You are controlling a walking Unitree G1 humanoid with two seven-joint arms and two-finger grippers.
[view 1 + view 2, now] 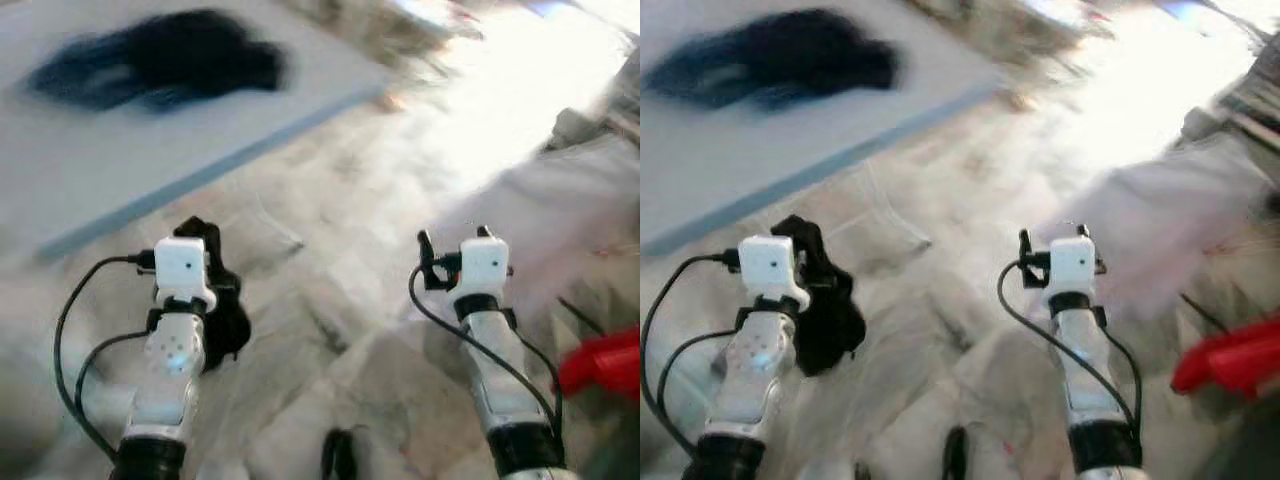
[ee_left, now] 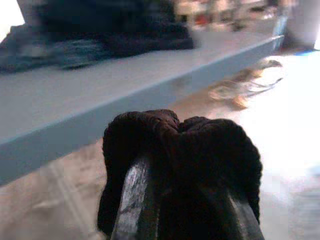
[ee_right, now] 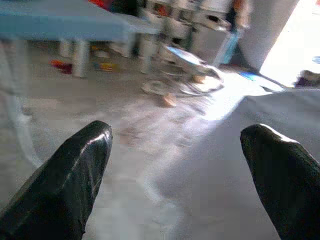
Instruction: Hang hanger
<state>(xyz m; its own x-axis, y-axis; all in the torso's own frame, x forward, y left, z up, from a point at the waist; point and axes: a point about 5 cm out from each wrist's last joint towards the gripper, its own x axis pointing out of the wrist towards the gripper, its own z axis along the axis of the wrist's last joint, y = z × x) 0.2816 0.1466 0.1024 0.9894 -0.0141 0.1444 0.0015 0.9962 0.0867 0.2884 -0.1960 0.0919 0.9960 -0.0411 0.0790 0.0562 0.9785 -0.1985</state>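
Observation:
My left gripper (image 2: pixel 185 200) is shut on a black piece of cloth (image 2: pixel 185 145) that bunches over its fingers (image 2: pixel 131 200) and hangs down beside the wrist (image 1: pixel 225 320). It is held well above the pale marbled floor, at about table-top height, just short of a light blue table (image 1: pixel 150 170). My right gripper (image 3: pixel 180 175) is open with nothing between its fingers (image 3: pixel 70 180), out over the floor (image 1: pixel 455 240). On the table lies a dark blue and black garment (image 1: pixel 160 60). The head views are blurred.
A white sheet or cloth (image 1: pixel 560 220) spreads over the floor on the right, with a red object (image 1: pixel 605 365) near it. Shelves and scattered small items (image 3: pixel 185 65) stand across the room. A bright patch of light falls on the floor ahead.

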